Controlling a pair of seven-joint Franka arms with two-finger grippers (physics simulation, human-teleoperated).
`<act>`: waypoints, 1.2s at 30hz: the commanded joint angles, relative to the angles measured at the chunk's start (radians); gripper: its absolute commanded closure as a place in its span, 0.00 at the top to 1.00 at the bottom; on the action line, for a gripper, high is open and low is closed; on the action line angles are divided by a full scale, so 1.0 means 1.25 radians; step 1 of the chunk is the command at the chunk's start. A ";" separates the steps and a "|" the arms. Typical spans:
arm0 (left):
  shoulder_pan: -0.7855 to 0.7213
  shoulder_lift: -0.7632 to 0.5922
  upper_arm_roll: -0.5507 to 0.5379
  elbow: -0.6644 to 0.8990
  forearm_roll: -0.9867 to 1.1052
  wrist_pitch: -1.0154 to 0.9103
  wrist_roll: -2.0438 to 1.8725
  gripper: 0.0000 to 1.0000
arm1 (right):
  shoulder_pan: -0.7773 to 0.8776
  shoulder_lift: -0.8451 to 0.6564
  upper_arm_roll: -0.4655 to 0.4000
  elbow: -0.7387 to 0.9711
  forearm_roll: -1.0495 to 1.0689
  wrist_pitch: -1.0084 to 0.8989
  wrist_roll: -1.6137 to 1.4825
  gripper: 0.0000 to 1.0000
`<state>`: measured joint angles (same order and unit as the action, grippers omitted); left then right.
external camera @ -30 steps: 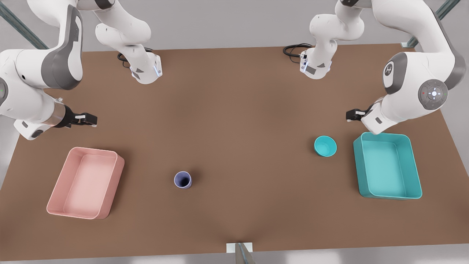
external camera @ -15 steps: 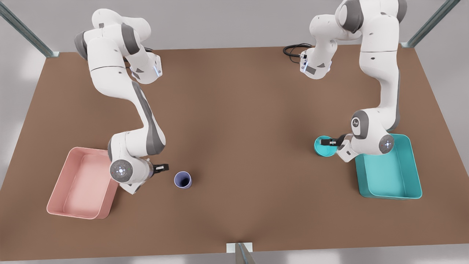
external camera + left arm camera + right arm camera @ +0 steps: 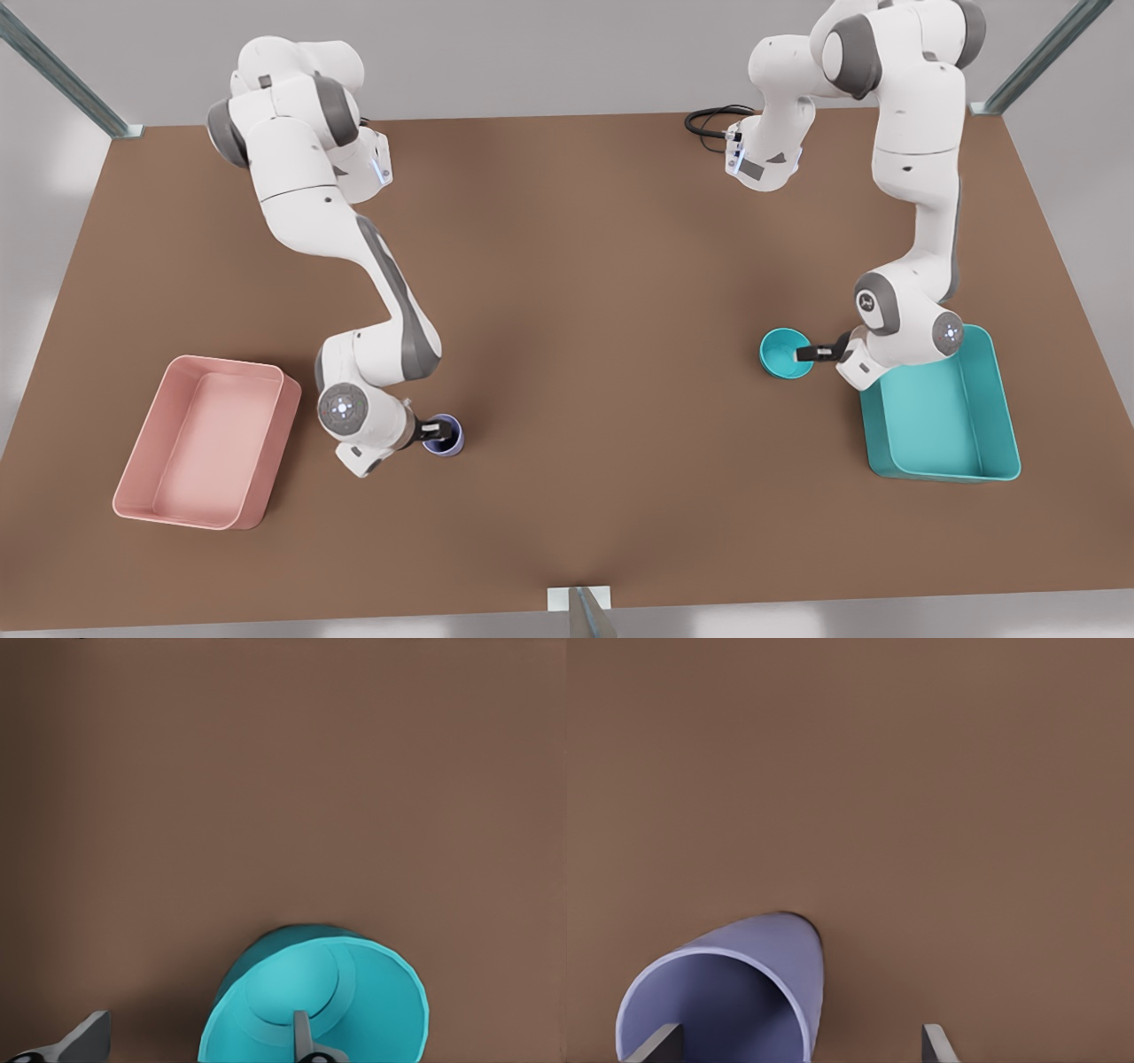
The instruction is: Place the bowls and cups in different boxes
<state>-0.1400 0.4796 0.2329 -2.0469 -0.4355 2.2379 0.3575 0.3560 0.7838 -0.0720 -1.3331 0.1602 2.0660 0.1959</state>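
Note:
The teal bowl (image 3: 781, 351) (image 3: 301, 992) stands upright on the table beside the teal box (image 3: 939, 416). My left gripper (image 3: 811, 353) (image 3: 197, 1047) is open and straddles the bowl's rim on the box side, with one finger (image 3: 304, 1038) inside. The lavender cup (image 3: 452, 440) (image 3: 744, 983) stands at the middle front. My right gripper (image 3: 440, 432) (image 3: 797, 1047) is open astride the cup's wall, one finger (image 3: 658, 1043) inside and the other outside. The pink box (image 3: 275, 443) sits at the front view's left, with nothing in it.
The brown table (image 3: 576, 266) carries both arm bases and a black cable (image 3: 709, 120) at its far edge. A small metal post (image 3: 580, 611) stands at the near edge. The right arm's wrist hangs close to the pink box.
The right gripper has slid from beside the cup onto its wall. The left gripper has drawn back from over the bowl's middle to its rim on the box side.

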 commanded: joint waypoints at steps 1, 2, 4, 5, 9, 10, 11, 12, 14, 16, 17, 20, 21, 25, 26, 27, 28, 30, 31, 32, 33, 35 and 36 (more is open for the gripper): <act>-0.001 0.005 -0.001 0.000 -0.045 0.030 0.114 0.97 | -0.003 0.006 0.000 -0.002 0.002 0.035 0.083 1.00; -0.002 0.007 -0.001 0.000 -0.075 0.023 0.115 0.87 | -0.005 0.007 0.000 -0.005 0.002 0.036 0.076 1.00; -0.006 0.005 -0.001 -0.001 -0.075 0.014 0.116 0.68 | -0.004 0.009 0.000 -0.024 0.001 0.037 0.075 1.00; -0.011 0.005 -0.001 0.000 -0.074 -0.006 0.118 0.62 | 0.000 0.018 0.000 -0.026 0.000 0.038 0.075 1.00; -0.017 0.003 -0.001 0.002 -0.071 -0.013 0.115 0.21 | 0.004 0.033 0.000 -0.027 -0.003 0.044 0.075 1.00; -0.017 0.002 -0.001 0.003 -0.070 -0.013 0.115 0.21 | 0.002 0.033 0.000 -0.027 -0.003 0.046 0.074 0.90; -0.018 -0.001 -0.001 0.005 -0.070 -0.015 0.113 0.21 | 0.002 0.033 0.000 -0.027 -0.004 0.046 0.073 0.69; -0.027 -0.007 -0.001 0.005 -0.058 -0.015 0.109 0.21 | 0.004 0.033 0.001 -0.027 -0.004 0.046 0.074 0.51; -0.040 -0.040 -0.001 0.011 -0.057 -0.043 0.087 0.21 | 0.008 0.033 0.001 -0.026 -0.004 0.046 0.073 0.41; -0.037 -0.147 0.012 0.070 0.028 -0.142 0.020 0.21 | 0.010 0.037 0.001 -0.022 -0.004 0.044 0.074 0.26; -0.001 -0.153 0.014 0.167 0.154 -0.226 -0.039 0.21 | 0.010 0.037 0.000 -0.020 -0.005 0.044 0.073 0.21; 0.129 -0.105 0.019 0.308 0.204 -0.301 -0.037 0.21 | 0.002 0.026 0.000 -0.010 -0.002 0.044 0.027 0.21; 0.182 -0.066 0.019 0.348 0.200 -0.301 -0.037 0.21 | -0.016 -0.007 0.000 -0.015 0.001 0.026 -0.025 0.21; 0.281 0.024 0.015 0.400 0.201 -0.266 0.017 0.21 | -0.131 -0.130 -0.016 -0.017 -0.027 -0.142 -0.277 0.21; 0.281 0.040 0.015 0.397 0.202 -0.231 0.017 0.21 | -0.166 -0.156 -0.019 -0.016 -0.072 -0.169 -0.336 0.21; 0.281 0.063 0.015 0.396 0.204 -0.194 0.018 0.21 | -0.211 -0.182 -0.019 -0.016 -0.082 -0.206 -0.400 0.21; 0.280 0.084 0.015 0.393 0.199 -0.158 0.018 0.21 | -0.245 -0.193 -0.028 -0.015 -0.100 -0.217 -0.466 0.21; 0.281 0.135 0.015 0.391 0.199 -0.115 0.037 0.21 | -0.261 -0.193 -0.081 -0.012 -0.124 -0.217 -0.526 0.21; 0.280 0.146 0.015 0.391 0.199 -0.104 0.039 0.21 | -0.263 -0.191 -0.098 -0.012 -0.124 -0.217 -0.542 0.21; 0.281 0.155 0.015 0.391 0.200 -0.104 0.039 0.21 | -0.266 -0.180 -0.119 -0.012 -0.123 -0.216 -0.546 0.21; 0.281 0.167 0.015 0.392 0.200 -0.104 0.040 0.21 | -0.277 -0.173 -0.122 -0.012 -0.127 -0.211 -0.546 0.21; 0.281 0.187 0.015 0.392 0.201 -0.093 0.040 0.21 | -0.319 -0.126 -0.122 -0.009 -0.131 -0.170 -0.558 0.21; 0.281 0.188 0.015 0.392 0.201 -0.094 0.040 0.42 | -0.333 -0.106 -0.122 -0.009 -0.127 -0.140 -0.578 0.21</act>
<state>0.2116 0.7093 0.2514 -1.5576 -0.1894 2.0760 0.3915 -0.0470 0.6377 -0.2226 -1.3449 0.0140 1.8660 -0.1172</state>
